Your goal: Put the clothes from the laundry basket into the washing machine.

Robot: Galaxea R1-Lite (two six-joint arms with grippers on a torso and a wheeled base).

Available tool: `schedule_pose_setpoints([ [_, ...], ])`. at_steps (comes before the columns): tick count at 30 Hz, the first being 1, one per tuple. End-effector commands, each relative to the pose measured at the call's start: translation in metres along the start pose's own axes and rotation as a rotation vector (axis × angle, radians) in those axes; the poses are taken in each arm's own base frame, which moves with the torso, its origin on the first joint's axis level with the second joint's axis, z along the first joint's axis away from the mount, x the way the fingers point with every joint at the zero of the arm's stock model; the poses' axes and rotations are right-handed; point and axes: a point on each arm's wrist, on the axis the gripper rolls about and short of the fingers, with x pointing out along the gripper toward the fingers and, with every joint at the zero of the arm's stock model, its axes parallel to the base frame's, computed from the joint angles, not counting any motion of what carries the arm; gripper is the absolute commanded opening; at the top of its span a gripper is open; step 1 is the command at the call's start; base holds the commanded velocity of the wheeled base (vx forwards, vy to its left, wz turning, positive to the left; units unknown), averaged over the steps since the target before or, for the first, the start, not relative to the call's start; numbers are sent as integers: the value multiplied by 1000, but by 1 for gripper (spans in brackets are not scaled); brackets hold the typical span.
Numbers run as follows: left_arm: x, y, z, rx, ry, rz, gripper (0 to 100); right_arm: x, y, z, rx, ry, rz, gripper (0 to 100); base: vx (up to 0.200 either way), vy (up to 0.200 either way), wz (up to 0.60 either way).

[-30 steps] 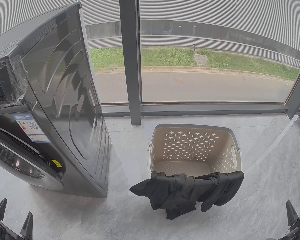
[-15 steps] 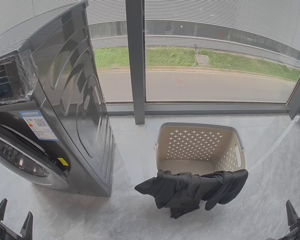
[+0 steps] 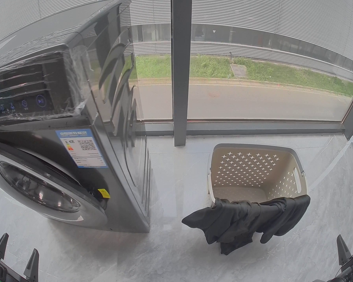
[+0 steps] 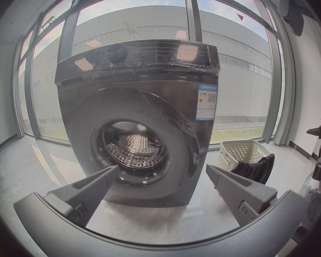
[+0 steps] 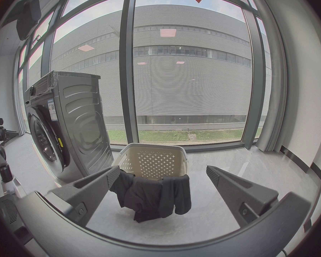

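Head view: dark clothes [image 3: 243,224] hang over the laundry basket [image 3: 259,149] near rim, right of the washing machine [image 3: 106,98].
Left wrist view: left gripper [image 4: 160,172] open, empty, facing the machine front.
Right wrist view: right gripper [image 5: 160,172] open, empty; pinch the thickest fold.

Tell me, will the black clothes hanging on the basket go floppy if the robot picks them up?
Probably floppy: the black clothes already droop in soft folds over the front rim of the laundry basket. They are likely light too, since the basket sits untipped under them. Their loose ends hang outside, so they may trail when lifted.
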Motion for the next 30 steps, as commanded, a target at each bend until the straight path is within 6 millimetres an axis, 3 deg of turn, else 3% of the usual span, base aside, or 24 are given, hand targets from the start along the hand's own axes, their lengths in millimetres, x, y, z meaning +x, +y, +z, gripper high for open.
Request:
schedule_pose_setpoints([
  [1, 0, 0, -5, 0, -2, 0, 100, 0, 0, -5, 0, 1, 1, 100, 0, 200, 0],
  [30, 0, 0, -5, 0, -2, 0, 100, 0, 0, -5, -2, 1, 1, 100, 0, 200, 0],
])
